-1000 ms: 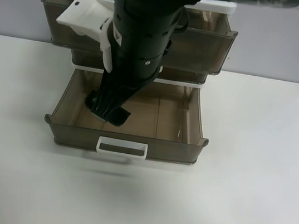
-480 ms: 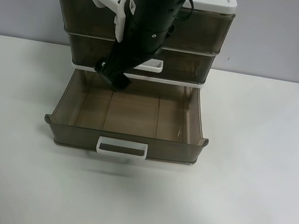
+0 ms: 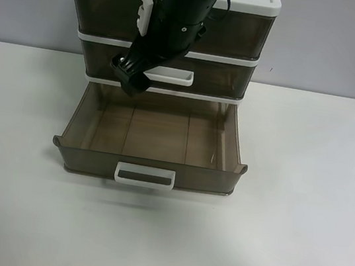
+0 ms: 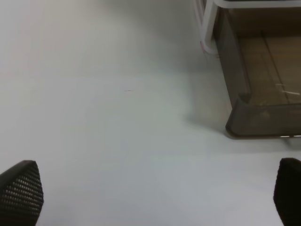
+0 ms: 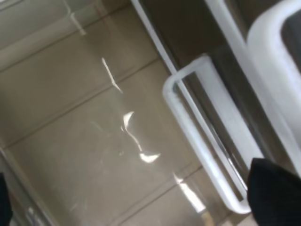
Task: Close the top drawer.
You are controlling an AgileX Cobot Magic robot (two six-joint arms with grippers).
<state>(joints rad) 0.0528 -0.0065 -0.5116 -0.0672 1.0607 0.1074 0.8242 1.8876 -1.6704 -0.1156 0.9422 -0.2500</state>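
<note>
The top drawer (image 3: 245, 39), smoky brown plastic, sits pushed in flush under the cabinet's white lid (image 3: 251, 0). Its handle is hidden behind the black arm. My right gripper (image 3: 128, 77) hangs in front of the middle drawer (image 3: 226, 77), just left of that drawer's white loop handle (image 3: 173, 75). In the right wrist view the gripper (image 5: 136, 202) is open and empty, with a dark fingertip (image 5: 275, 190) next to a white loop handle (image 5: 202, 136). My left gripper (image 4: 153, 193) is open and empty over bare table.
The bottom drawer (image 3: 86, 159) is pulled far out onto the white table (image 3: 294, 244), with its white handle (image 3: 145, 176) at the front. Its corner shows in the left wrist view (image 4: 244, 113). The right arm stands in front of the cabinet.
The top drawer was pulled out a second ago and now sits pushed in. My right gripper has moved from over the open bottom drawer to the middle drawer's front.
</note>
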